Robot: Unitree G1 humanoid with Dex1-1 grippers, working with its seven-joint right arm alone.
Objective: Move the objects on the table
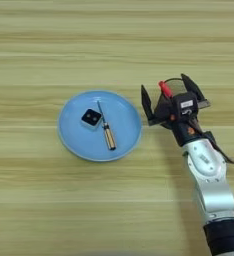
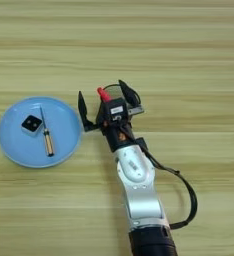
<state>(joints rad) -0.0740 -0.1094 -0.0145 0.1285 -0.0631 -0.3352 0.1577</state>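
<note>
Blue plate (image 1: 74,140) on table (image 1: 114,40) holds screwdriver (image 1: 107,131) and black block (image 1: 91,118), block just left of shaft. Gripper (image 1: 170,91) just right of plate, fingers spread apart, red pen (image 1: 165,88) between them.

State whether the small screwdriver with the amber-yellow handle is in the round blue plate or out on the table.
In. The small amber-handled screwdriver lies flat inside the round blue plate, beside a small black square block.
</note>
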